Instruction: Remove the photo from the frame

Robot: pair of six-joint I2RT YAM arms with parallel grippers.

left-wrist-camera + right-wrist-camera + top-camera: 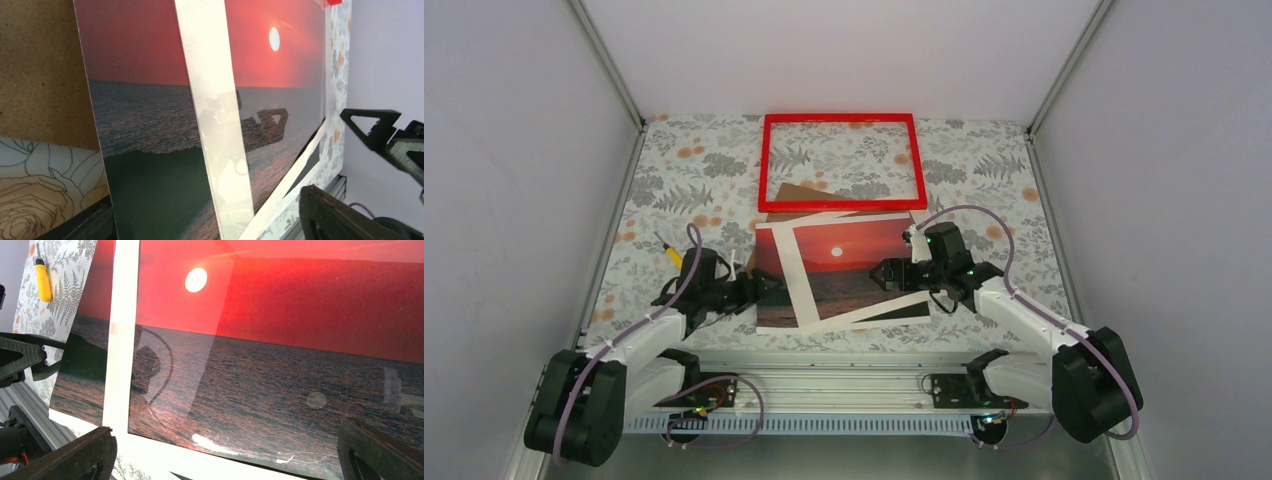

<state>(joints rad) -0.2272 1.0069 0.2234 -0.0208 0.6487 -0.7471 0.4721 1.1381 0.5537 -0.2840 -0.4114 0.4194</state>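
The photo (pixel 849 262), a red sunset over dark water, lies flat on the table in front of the frame (pixel 842 118). The frame is bright red and bare, with the tablecloth showing through it. A white mat (pixel 801 280) lies skewed across the photo (pixel 145 115). My left gripper (pixel 759 290) is open at the photo's left edge, its fingers (pixel 345 215) wide apart with the print's edge between them. My right gripper (pixel 886 272) hangs open low over the right half of the photo (pixel 280 350), its fingers (pixel 70 455) spread and nothing held.
A brown backing board (pixel 796 194) pokes out under the frame's near rail and behind the photo. A yellow-handled screwdriver (pixel 669 252) lies left of my left arm. Grey walls close in both sides, and a metal rail (pixel 844 365) runs along the near edge.
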